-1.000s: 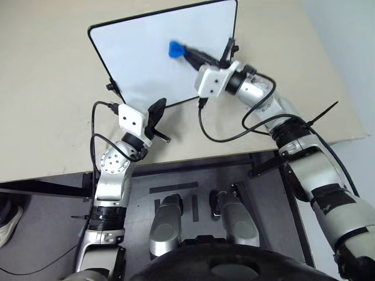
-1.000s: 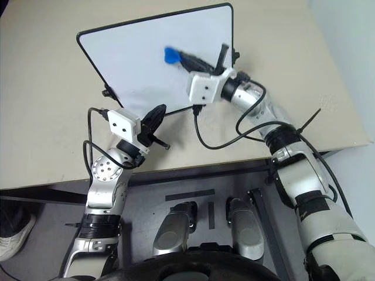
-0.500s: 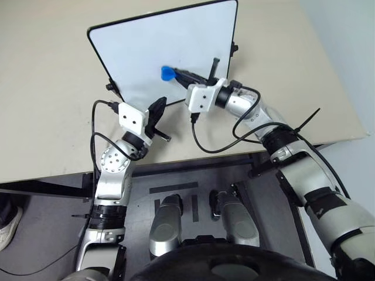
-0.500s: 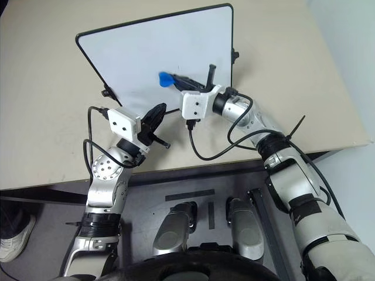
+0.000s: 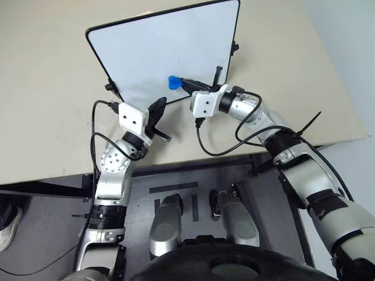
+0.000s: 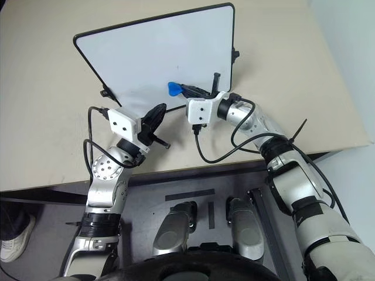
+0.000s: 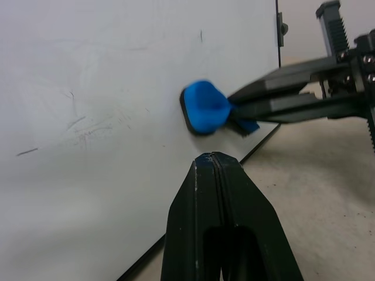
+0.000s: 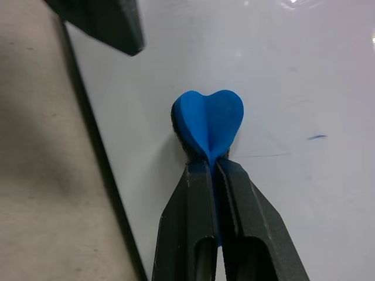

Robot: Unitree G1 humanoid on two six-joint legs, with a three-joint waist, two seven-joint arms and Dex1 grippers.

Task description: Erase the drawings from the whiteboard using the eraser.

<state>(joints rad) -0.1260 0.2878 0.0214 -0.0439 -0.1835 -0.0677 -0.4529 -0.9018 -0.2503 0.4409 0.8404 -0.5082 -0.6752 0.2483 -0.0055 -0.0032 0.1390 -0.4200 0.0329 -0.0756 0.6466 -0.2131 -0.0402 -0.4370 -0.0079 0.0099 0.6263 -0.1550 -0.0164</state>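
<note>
The whiteboard (image 5: 152,52) stands steeply tilted on a beige table, white with a thin black frame. My right gripper (image 5: 185,84) is shut on the blue eraser (image 5: 174,82) and presses it flat against the board close to its near edge. The right wrist view shows the eraser (image 8: 210,117) squeezed between the fingers. A short blue marker stroke of the drawings (image 8: 317,137) lies on the board beside it. My left gripper (image 5: 159,106) is shut and empty, its tip at the board's near edge, just left of the eraser (image 7: 205,105).
The beige table (image 5: 53,117) spreads wide on the board's left and right. Its front edge runs just behind my wrists. Small black knobs (image 5: 235,45) stick out from the board's sides. A person's shoe (image 5: 7,225) stands on the floor at the lower left.
My right gripper has dragged the eraser down the board toward its near edge, then a little to the right. The left arm has kept still.
</note>
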